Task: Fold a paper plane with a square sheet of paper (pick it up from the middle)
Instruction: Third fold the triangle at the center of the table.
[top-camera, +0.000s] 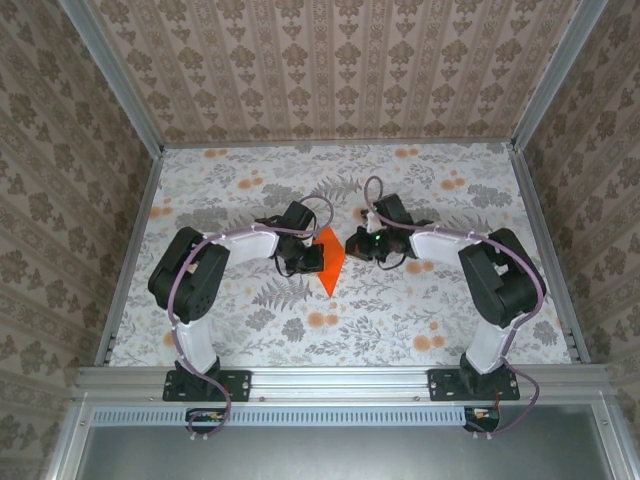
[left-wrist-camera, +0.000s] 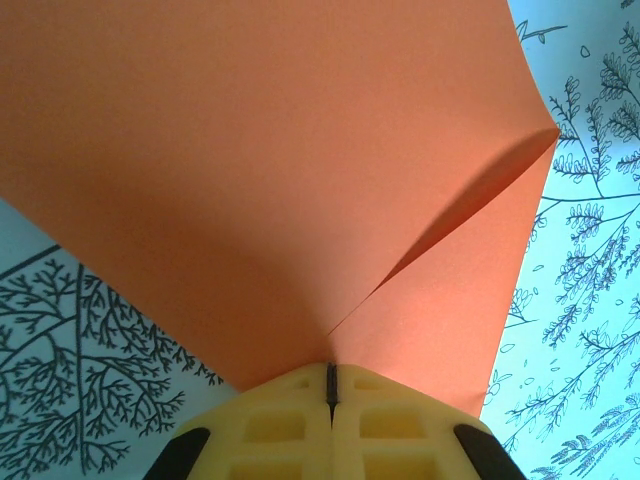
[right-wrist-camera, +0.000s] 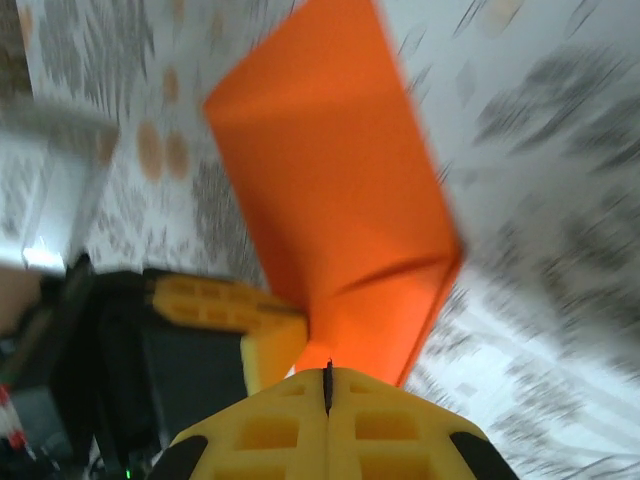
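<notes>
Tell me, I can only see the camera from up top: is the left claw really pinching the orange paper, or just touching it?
Observer: Pinching. On the left wrist camera the left gripper has its yellow fingers shut tight on the square sheet of paper.
Operator: And the other claw?
Observer: The right wrist camera shows the right gripper shut too, the paper's lower edge running into its closed fingers.
Operator: Is the paper flat?
Observer: No. The left wrist camera shows a fold line running from the fingers to the sheet's right corner.
</notes>
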